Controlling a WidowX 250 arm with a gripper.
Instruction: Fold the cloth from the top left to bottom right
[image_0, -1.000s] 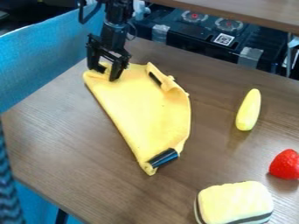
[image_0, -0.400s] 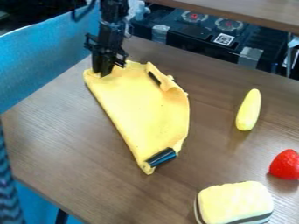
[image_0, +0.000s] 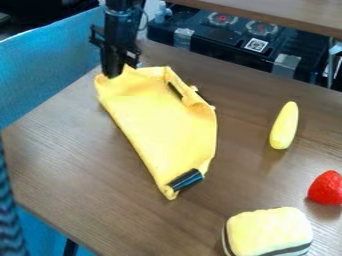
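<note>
- Gripper (image_0: 113, 74) pinching cloth (image_0: 163, 127) at top-L corner, edge raised (grip looks OK).
- Step: grasp approx. done, fold pending.
- Next: carry corner diag. to bottom-R, then release.

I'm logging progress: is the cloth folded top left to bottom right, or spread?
Mostly spread: the cloth has its top left end at the tool, away from its bottom end; its upper right edge curls over.

there is one cloth (image_0: 160, 125), one yellow oblong (image_0: 284, 125), one red lump (image_0: 326, 188) and one striped block (image_0: 268, 232).
</note>
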